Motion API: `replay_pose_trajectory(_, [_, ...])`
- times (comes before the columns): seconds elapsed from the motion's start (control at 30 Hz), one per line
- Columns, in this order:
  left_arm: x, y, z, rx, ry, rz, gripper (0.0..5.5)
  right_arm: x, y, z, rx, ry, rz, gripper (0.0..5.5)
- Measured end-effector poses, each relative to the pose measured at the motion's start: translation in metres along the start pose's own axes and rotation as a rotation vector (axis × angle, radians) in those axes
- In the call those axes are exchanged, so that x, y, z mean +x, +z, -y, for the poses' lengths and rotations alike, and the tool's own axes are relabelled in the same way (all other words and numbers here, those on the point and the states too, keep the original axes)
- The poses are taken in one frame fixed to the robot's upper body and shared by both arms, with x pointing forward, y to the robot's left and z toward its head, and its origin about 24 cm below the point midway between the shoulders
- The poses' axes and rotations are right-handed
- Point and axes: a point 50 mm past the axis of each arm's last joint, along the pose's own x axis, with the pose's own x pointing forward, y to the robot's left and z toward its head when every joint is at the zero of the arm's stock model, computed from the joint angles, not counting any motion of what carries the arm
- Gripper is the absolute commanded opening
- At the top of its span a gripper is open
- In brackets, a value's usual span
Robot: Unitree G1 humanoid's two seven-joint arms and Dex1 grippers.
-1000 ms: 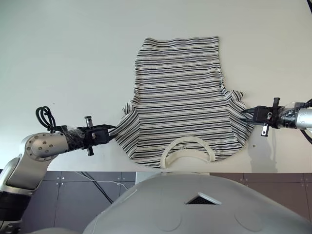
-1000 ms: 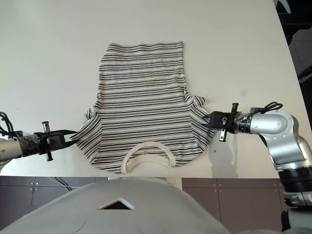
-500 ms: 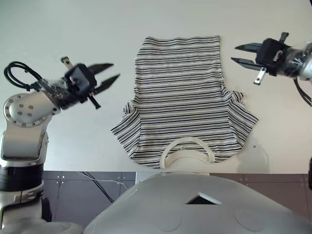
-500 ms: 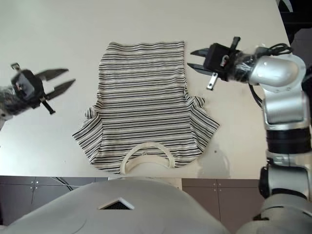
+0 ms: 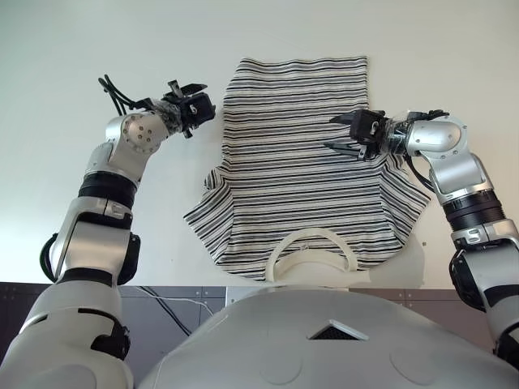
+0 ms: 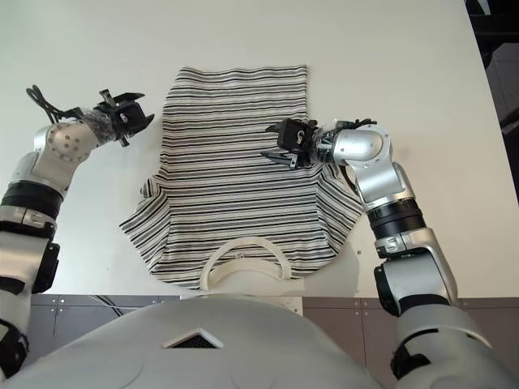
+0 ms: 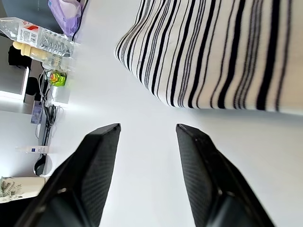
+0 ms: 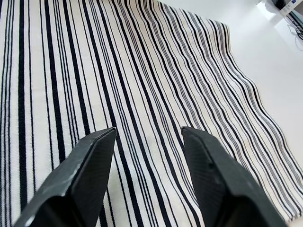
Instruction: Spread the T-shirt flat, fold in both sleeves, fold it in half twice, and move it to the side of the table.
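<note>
The black-and-white striped T-shirt (image 5: 296, 174) lies spread on the white table (image 5: 73, 49), its cream collar (image 5: 312, 241) nearest me and its hem at the far side. Both sleeves fan outward, the left sleeve (image 5: 204, 217) and the right sleeve (image 5: 408, 194). My left gripper (image 5: 195, 99) is open, just off the shirt's left edge near the hem, over bare table (image 7: 142, 189). My right gripper (image 5: 340, 134) is open over the right part of the shirt's body, with striped cloth (image 8: 147, 71) under its fingers. Neither holds anything.
A plastic bottle (image 7: 40, 35) and small clutter stand beyond the table's far left side in the left wrist view. The table's front edge (image 5: 146, 284) runs just below the collar. Bare tabletop surrounds the shirt on the left, right and far sides.
Both grippers let go of the sleeve tips, opened and rose. The left one went to the shirt's far left edge; the right one swung in over the shirt's body.
</note>
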Motion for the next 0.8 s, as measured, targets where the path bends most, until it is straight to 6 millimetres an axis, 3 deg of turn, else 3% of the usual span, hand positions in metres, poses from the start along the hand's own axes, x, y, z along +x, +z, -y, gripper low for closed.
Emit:
replay_pose_trajectory(0.13, [0.01,0.001,0.007,0.008,-0.039,0.007,2.3,0.007,-0.003,-0.005,-0.019,0.041,-0.01,3.73])
replay_pose_trajectory(0.4, [0.004,-0.004,0.004,0.074,-0.075,0.028,2.3,0.009,0.001,-0.005,-0.055,0.052,0.007,5.2])
replay_pose_trajectory(0.6, [0.006,0.0,0.008,0.204,-0.089,0.051,2.3,0.011,0.008,-0.006,-0.066,0.097,0.024,5.25])
replay_pose_trajectory(0.8, [0.018,0.011,0.014,0.173,-0.019,0.072,2.3,0.01,0.009,-0.009,-0.082,0.168,0.023,5.25])
